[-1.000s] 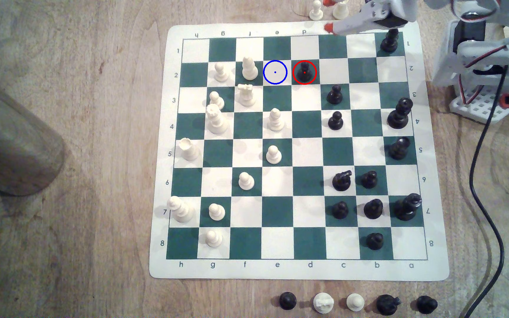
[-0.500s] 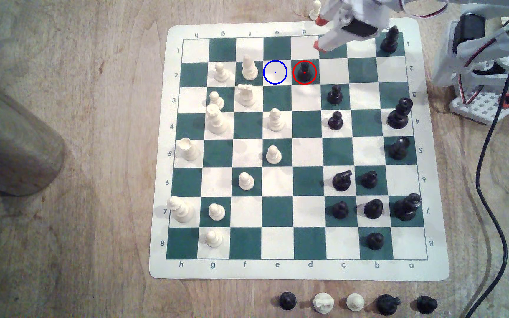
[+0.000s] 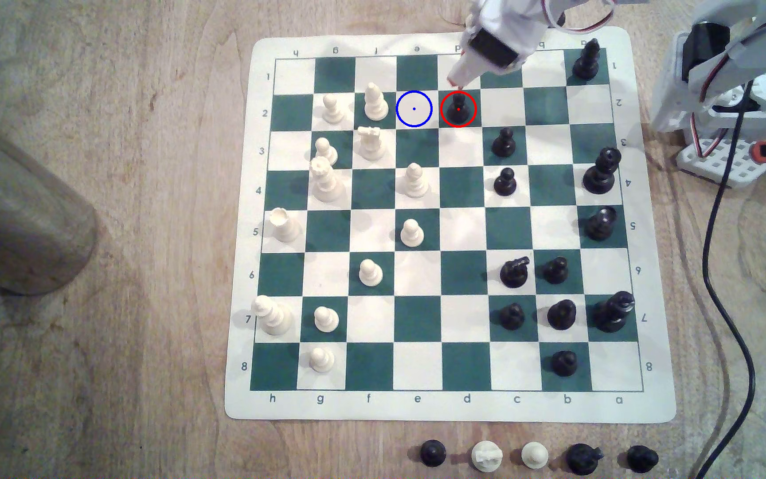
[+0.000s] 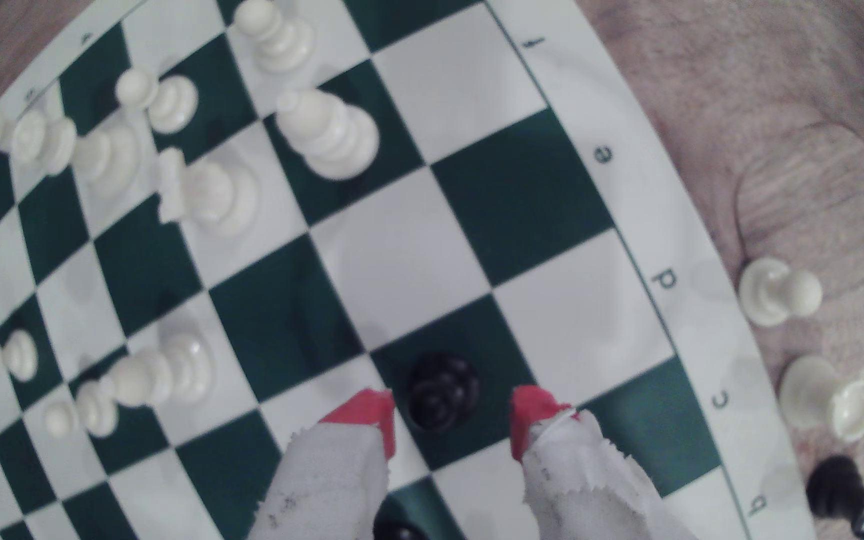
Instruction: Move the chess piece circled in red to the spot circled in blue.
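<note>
**Inspector:** Report the position of the piece.

**Operator:** I see the black pawn point(image 3: 458, 108) standing upright inside the red ring on a dark green square, in the upper middle of the exterior view, second row from the top edge of the chessboard point(image 3: 657, 276). The blue-ringed square point(image 3: 414, 108) is the cream one directly to the exterior view's left of it, with no piece on it.

**Inspector:** And the gripper?

**Operator:** I see the gripper point(image 3: 457, 83) just above the pawn in the exterior view, tips pointing down at it. In the wrist view the gripper point(image 4: 453, 415) stands with jaws spread wide, one red fingertip point(image 4: 367, 413) on each side of the pawn point(image 4: 443, 390). The pawn sits between the tips, slightly beyond them, with a clear gap on both sides. I see no contact.

**Inspector:** Neighbouring pieces?

**Operator:** A white bishop point(image 3: 374, 103) stands one square past the blue ring, to the exterior view's left.
</note>
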